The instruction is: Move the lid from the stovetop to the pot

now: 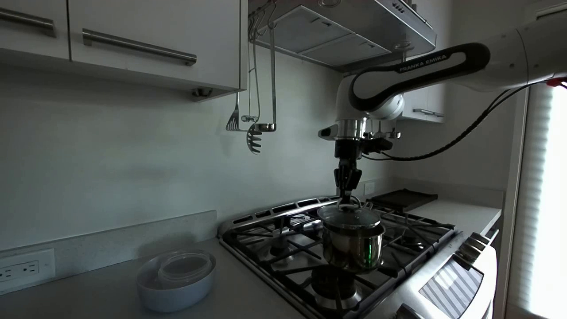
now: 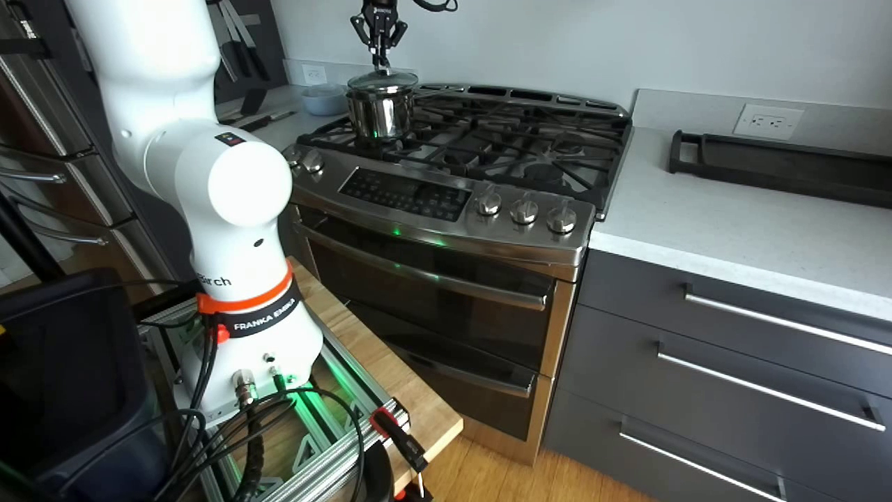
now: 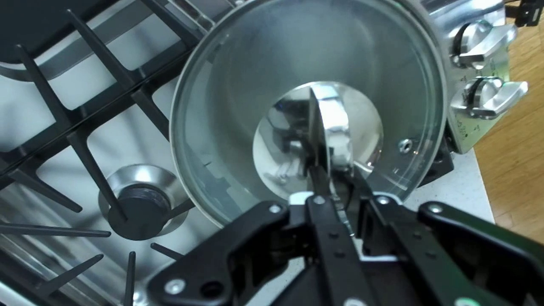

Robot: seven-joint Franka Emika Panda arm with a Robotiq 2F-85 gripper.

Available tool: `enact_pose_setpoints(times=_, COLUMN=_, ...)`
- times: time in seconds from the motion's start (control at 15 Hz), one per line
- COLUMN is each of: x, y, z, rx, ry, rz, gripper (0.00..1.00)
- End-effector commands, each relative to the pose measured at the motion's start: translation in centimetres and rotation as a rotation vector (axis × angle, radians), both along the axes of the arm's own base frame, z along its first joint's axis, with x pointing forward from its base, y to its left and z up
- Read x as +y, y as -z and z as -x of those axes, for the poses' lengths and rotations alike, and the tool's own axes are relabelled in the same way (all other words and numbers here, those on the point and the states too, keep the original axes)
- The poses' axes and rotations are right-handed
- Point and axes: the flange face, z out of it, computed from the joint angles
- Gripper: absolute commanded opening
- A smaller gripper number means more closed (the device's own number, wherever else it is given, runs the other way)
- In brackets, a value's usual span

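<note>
Over the pot on the stovetop, the gripper was clamped on the arched handle of the lid, presumably so its edge could settle unobstructed; contact between lid and pot was unclear.

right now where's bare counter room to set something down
The widest bare patch is counter between stovetop and black tray, continuing along the tray's front. A smaller counter strip lies between stovetop and white bowl. Crowded: around the pot, with lid and hand above.
</note>
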Motion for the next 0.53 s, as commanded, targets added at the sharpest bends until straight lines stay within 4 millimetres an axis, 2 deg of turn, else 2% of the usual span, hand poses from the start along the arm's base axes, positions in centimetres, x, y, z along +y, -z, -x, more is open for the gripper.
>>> enact_pose_setpoints(times=0.0, x=-0.15, y=0.6, z=-0.04, rx=-0.018, ry=0.007, rz=0.003, gripper=0.04)
enact_pose_setpoints(times=0.47, x=-0.29, y=0.95, z=0.21, rx=0.007, ry=-0.002, rz=0.007, gripper=0.04)
